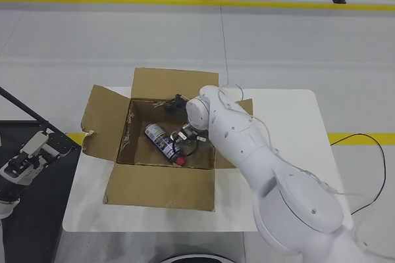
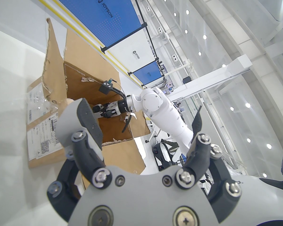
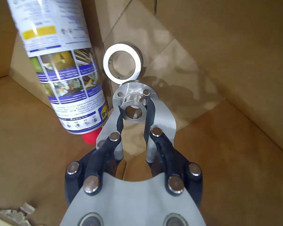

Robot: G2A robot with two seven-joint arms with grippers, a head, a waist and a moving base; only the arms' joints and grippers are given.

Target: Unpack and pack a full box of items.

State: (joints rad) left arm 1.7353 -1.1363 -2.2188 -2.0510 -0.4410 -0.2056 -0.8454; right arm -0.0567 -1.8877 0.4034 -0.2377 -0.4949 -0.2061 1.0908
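- Brown cardboard box (image 1: 161, 187): stands open on the white worktop (image 1: 283, 131), with all four flaps folded outward.
- Right gripper (image 3: 134, 112): positioned inside the box, low over the box floor and near the wall on the robot's right. In the top view the right gripper (image 1: 184, 139) sits just beside the can's capped end.
- Right jaws: pinching the hub of the silver metal flanged bushing (image 3: 132, 99). The pads bear on opposite sides of the hub, and the round flange faces away from the wrist.
- Polished steel ring (image 3: 107, 65): lies on the box floor just beside the bushing's flange. Whether the two parts touch cannot be determined.
- White-and-blue labelled spray can with red cap (image 3: 56, 55): lies on its side on the box floor next to the right jaws. In the top view the can (image 1: 159, 139) lies diagonally near the middle of the box.
- Left gripper (image 2: 141, 116): held well apart from the box, above the black surface (image 1: 39, 210) beside the worktop, as the top view shows (image 1: 26, 158).
- Left jaws: spread wide, holding nothing.
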